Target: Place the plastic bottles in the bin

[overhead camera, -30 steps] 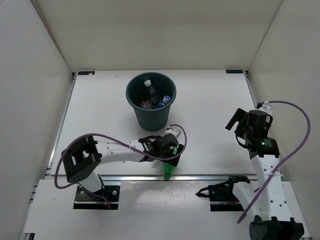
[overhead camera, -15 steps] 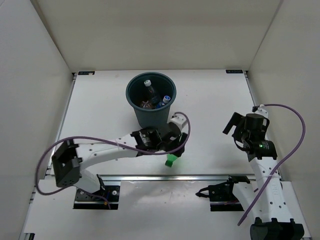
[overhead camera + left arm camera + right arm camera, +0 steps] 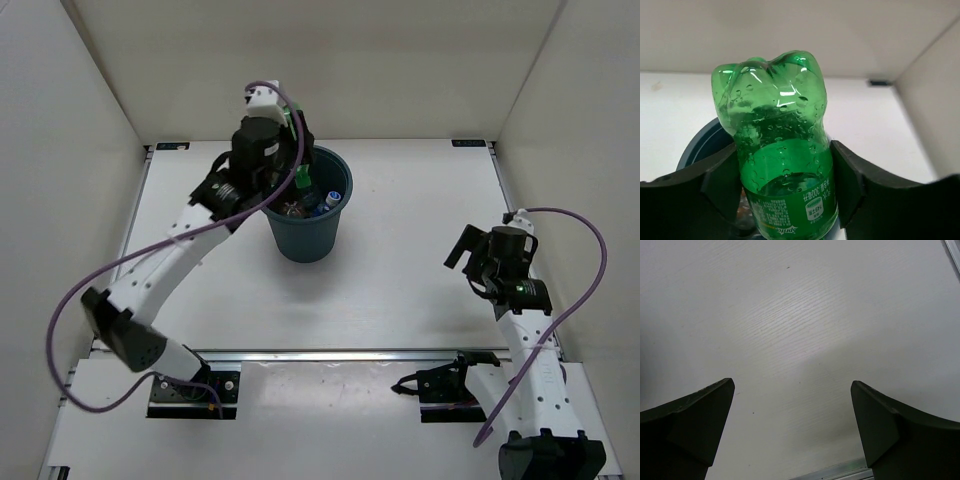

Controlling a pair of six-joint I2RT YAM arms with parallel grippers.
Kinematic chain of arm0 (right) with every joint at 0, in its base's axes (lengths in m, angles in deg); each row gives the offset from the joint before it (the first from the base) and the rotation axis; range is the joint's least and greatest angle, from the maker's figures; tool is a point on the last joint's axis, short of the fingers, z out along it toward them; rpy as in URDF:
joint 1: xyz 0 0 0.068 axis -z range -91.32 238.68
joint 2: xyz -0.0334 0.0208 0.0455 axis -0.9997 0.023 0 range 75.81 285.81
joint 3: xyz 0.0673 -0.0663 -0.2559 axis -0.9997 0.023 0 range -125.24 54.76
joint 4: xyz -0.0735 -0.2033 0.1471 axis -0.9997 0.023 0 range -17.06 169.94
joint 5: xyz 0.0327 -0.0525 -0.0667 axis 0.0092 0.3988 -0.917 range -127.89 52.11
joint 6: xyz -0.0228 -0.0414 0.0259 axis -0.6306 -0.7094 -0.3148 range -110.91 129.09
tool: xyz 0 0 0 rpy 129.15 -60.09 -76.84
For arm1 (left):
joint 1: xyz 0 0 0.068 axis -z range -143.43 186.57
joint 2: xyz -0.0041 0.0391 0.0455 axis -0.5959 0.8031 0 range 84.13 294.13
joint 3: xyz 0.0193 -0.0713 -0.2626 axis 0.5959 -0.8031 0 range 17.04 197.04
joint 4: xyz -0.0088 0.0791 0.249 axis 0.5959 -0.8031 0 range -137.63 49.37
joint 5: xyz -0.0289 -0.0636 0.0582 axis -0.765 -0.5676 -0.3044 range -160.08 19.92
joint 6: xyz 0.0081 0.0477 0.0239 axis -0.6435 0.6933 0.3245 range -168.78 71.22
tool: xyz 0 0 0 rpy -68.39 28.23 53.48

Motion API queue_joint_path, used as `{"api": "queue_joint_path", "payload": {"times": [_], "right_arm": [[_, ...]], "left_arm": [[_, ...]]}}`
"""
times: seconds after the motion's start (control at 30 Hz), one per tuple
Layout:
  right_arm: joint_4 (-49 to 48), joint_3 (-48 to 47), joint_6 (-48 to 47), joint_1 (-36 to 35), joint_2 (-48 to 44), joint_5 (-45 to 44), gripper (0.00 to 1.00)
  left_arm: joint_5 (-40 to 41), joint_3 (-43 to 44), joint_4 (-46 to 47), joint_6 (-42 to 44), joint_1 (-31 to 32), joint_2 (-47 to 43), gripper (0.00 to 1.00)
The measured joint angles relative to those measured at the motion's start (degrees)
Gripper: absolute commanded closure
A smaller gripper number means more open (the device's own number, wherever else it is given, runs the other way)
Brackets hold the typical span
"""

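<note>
The left gripper (image 3: 785, 175) is clamped on the green Sprite bottle (image 3: 775, 125) at its labelled middle. Its two dark fingers (image 3: 722, 175) press either flank, and the lobed base sticks out beyond them. In the top view, bottle and wrist hang over the left part of the teal bin (image 3: 305, 240), above the other bottles (image 3: 328, 202) lying inside. The step in hand appears to be the release. It would likely go best if the bottle were carried a little further toward the middle of the opening, so that its whole length is inside the rolled rim. The jaws should then open in one clean motion, and the arm should lift away without brushing the bin wall. The right gripper (image 3: 792, 385) hangs spread wide and empty over the bare white table (image 3: 790, 315), well apart from the bin, and need not take part.
</note>
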Motion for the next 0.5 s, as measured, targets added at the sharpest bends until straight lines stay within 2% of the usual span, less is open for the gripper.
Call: {"api": "queue_joint_path", "payload": {"times": [0.07, 0.17, 0.27, 0.4, 0.5], "right_arm": [[0.02, 0.0, 0.0, 0.42, -0.11, -0.11, 0.0], [0.2, -0.07, -0.04, 1.03, -0.22, -0.22, 0.01], [0.94, -0.94, -0.04, 1.29, 0.11, -0.28, 0.01], [1.38, -3.37, -0.72, 0.96, 1.31, -0.85, 0.01], [2.43, -5.49, -1.84, 1.11, 3.02, -0.83, 0.01]], "left_arm": [[-0.02, 0.11, -0.9, 0.35, -1.62, 4.61, 0.17], [-0.02, -0.92, -3.61, 1.03, -2.14, 8.98, 0.01], [0.48, -0.98, -6.71, 1.31, -1.84, 9.44, 0.01], [2.93, -1.01, -11.98, -0.07, -2.78, 4.55, 0.01], [2.51, -6.19, -15.98, -3.08, -10.19, -6.1, 0.02]]}}
